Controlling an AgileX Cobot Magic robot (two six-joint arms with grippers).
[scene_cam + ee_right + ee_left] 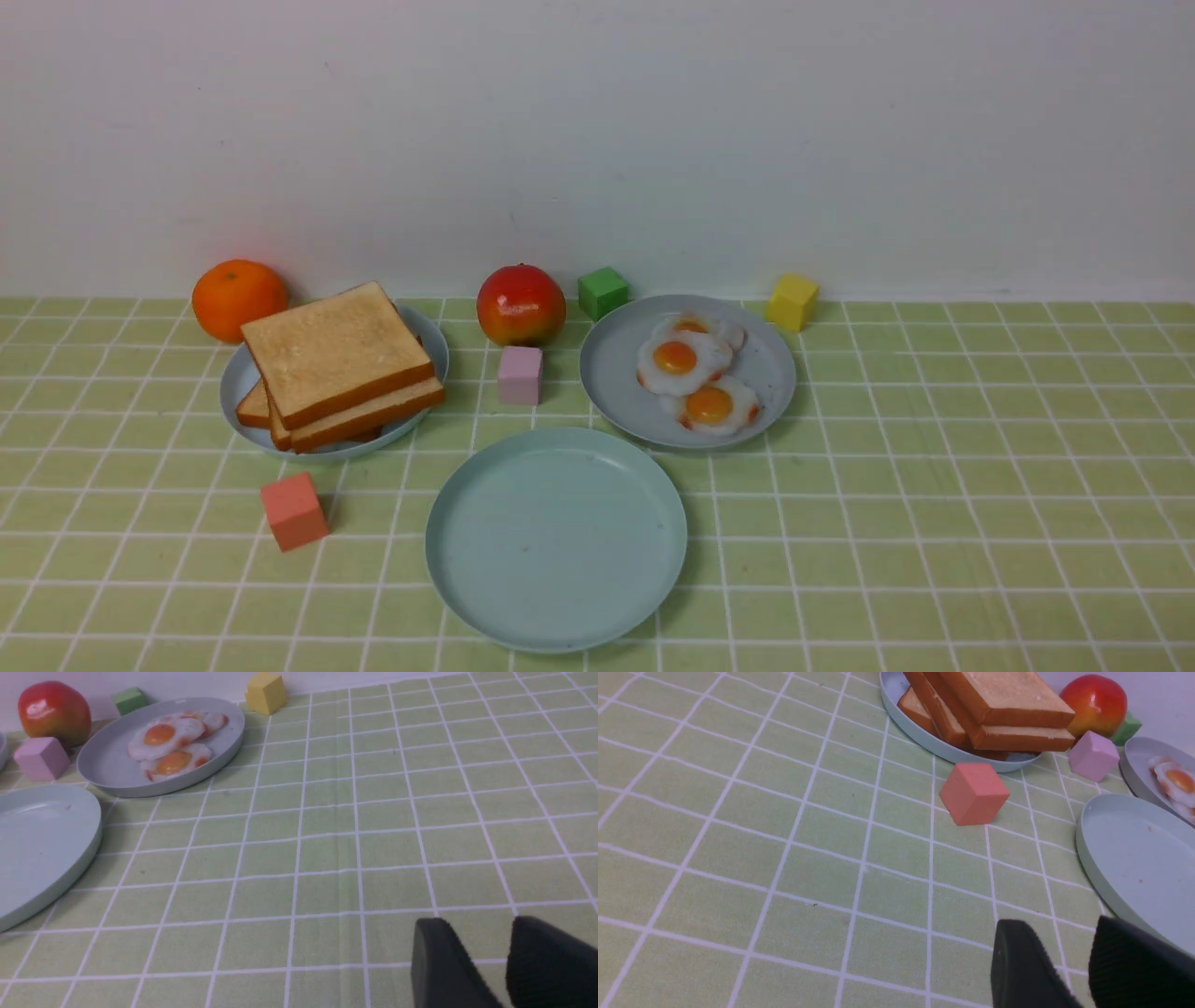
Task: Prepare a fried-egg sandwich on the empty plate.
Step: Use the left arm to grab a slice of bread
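Observation:
The empty mint-green plate (556, 541) sits at the front centre; it also shows in the left wrist view (1134, 858) and the right wrist view (42, 835). A stack of toast slices (336, 359) lies on a grey-blue plate (235, 387) at the back left. Three fried eggs (686, 359) lie on another grey-blue plate (611, 373) at the back right. Neither gripper shows in the front view. My left gripper (1057, 926) hangs empty over the cloth beside the mint plate's rim, jaws close together. My right gripper (474, 924) hangs empty over the cloth, away from both plates, jaws close together.
An orange (239, 299), an apple (520, 304), a green cube (602, 292) and a yellow cube (792, 301) stand along the back wall. A lilac cube (519, 374) sits between the two back plates. A salmon cube (293, 511) lies left of the mint plate.

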